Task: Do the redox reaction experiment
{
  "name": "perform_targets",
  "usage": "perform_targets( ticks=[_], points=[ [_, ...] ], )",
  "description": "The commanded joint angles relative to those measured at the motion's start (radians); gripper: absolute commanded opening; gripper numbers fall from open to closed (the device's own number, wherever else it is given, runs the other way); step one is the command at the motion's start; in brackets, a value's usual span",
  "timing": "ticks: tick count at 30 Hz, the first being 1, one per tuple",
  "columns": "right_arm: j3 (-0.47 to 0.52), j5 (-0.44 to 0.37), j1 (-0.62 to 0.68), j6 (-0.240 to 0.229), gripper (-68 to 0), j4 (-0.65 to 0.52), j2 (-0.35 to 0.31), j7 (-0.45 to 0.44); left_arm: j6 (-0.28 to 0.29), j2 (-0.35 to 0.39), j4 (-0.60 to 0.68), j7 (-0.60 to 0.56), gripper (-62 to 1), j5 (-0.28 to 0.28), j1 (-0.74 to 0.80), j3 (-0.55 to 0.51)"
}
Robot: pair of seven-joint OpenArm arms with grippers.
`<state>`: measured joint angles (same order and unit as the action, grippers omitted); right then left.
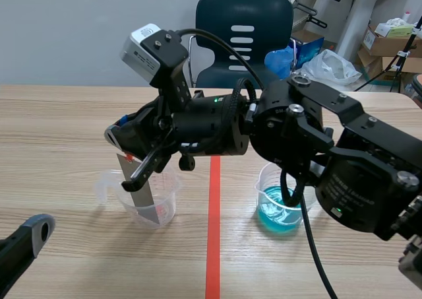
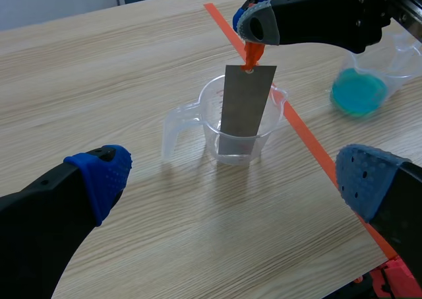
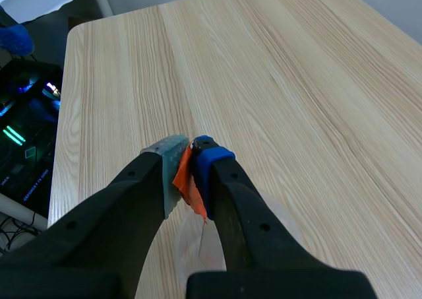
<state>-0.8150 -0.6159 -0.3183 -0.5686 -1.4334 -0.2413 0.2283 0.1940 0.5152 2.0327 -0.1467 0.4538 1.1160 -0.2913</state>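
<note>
A grey metal strip (image 2: 245, 107) with an orange tag (image 2: 252, 53) at its upper end stands tilted in a clear plastic beaker (image 2: 181, 122), left of the tape line. My right gripper (image 2: 254, 30) reaches across from the right and is shut on the tag (image 3: 186, 180), holding the strip (image 1: 136, 188) with its lower end inside the beaker (image 1: 153, 210). A second clear beaker (image 1: 280, 203) with blue liquid (image 2: 358, 92) stands right of the tape line. My left gripper (image 2: 234, 175) hangs open near the table's front, short of the strip's beaker, with nothing between its fingers.
An orange-red tape line (image 1: 213, 233) runs down the table's middle between the two beakers. A dark chair (image 1: 242, 32) stands behind the table's far edge. Boxes and bags lie at the back right, off the table.
</note>
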Motion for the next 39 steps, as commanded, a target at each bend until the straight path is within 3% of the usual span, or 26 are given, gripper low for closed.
perform_targets(
  ticks=[1, 21, 24, 28, 30, 34, 39],
  points=[
    [-0.006, 0.005, -0.019, -0.001, -66.2, -0.004, 0.004, -0.012, 0.003, -0.007, 0.021, -0.014, 1.4, 0.006, -0.003, -0.003],
    [-0.009, 0.030, -0.014, -0.001, -65.0, 0.000, 0.003, -0.018, 0.003, -0.007, 0.021, -0.014, 1.4, 0.006, -0.003, -0.003],
    [-0.009, 0.036, -0.014, -0.001, -53.3, 0.000, 0.003, -0.018, 0.003, -0.007, 0.021, -0.014, 1.4, 0.006, -0.003, -0.003],
    [-0.009, 0.052, -0.014, 0.000, -23.8, 0.000, 0.003, -0.018, 0.003, -0.007, 0.021, -0.014, 1.4, 0.006, -0.003, -0.003],
    [-0.009, 0.052, -0.014, 0.000, -13.7, 0.000, 0.003, -0.018, 0.003, -0.007, 0.021, -0.014, 1.4, 0.006, -0.003, -0.003],
    [-0.009, 0.065, -0.014, 0.004, -6.5, 0.000, 0.003, -0.013, 0.003, -0.007, 0.021, -0.014, 1.4, 0.006, -0.003, -0.003],
    [-0.009, 0.092, -0.014, 0.004, -5.1, 0.000, 0.003, -0.006, 0.003, -0.007, 0.021, -0.014, 1.4, 0.006, -0.003, -0.003]
  ],
)
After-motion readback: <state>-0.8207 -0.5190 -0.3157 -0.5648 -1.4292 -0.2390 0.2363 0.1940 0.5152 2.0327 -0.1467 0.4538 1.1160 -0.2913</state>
